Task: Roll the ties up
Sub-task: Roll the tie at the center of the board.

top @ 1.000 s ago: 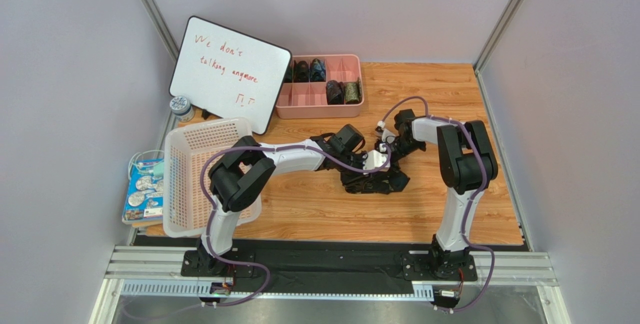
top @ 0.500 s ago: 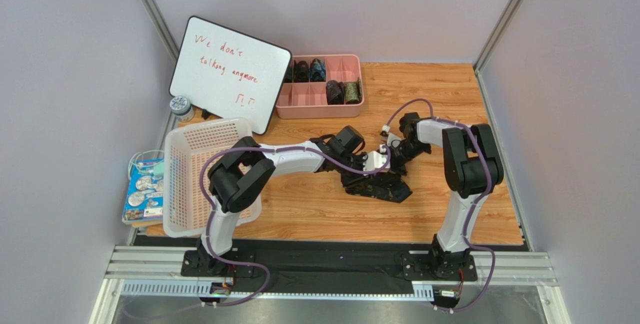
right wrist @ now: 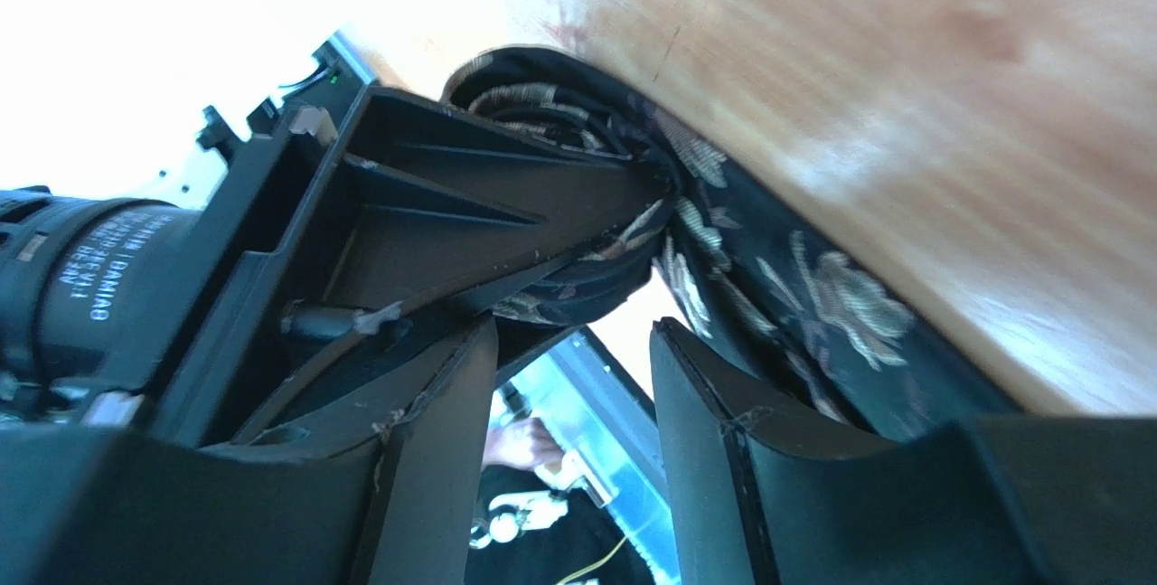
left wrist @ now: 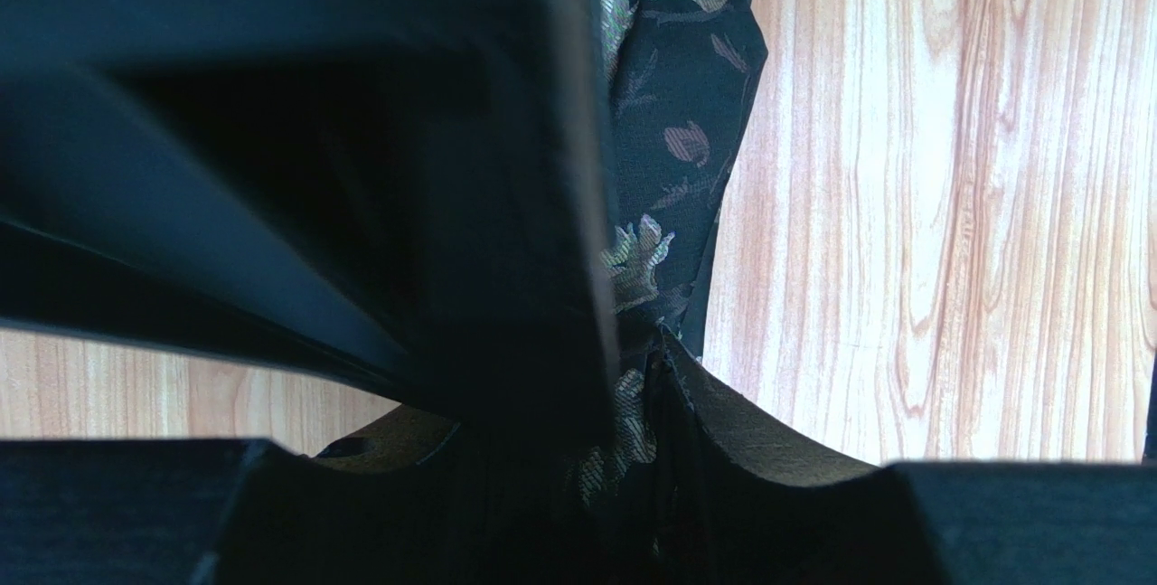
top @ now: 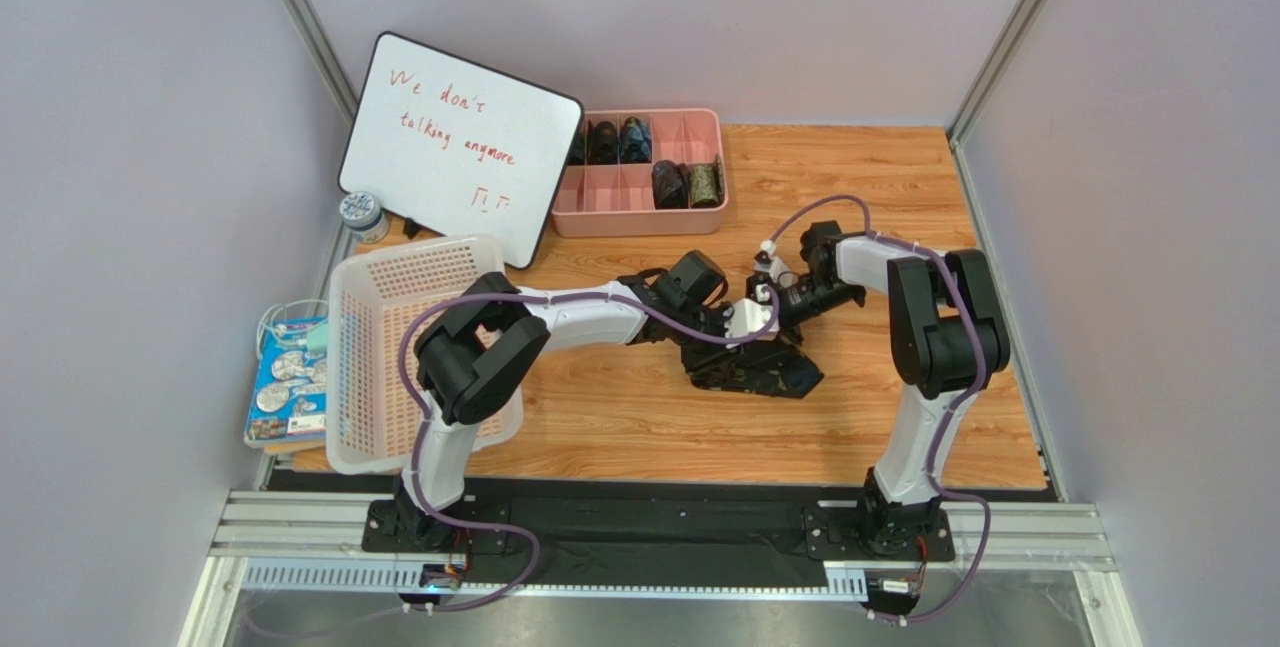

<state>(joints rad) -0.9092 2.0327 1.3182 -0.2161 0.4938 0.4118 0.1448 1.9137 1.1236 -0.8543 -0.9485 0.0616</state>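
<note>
A dark tie with olive leaf patterns lies bunched in the middle of the wooden table. My left gripper is shut on it; in the left wrist view the patterned fabric runs down between the fingers of the left gripper. My right gripper hovers just behind the bunch, open. In the right wrist view the right gripper has nothing between its fingers, with the tie to its right and the left gripper's body to its left. Several rolled ties sit in the pink tray.
A whiteboard leans at the back left beside the pink tray. A white perforated basket stands on the left by the left arm's elbow. A small tin and a blue packet lie past the table's left edge.
My right gripper has gone from shut to open and let go of the tie. The bunched tie shifted slightly. The left gripper keeps its hold.
</note>
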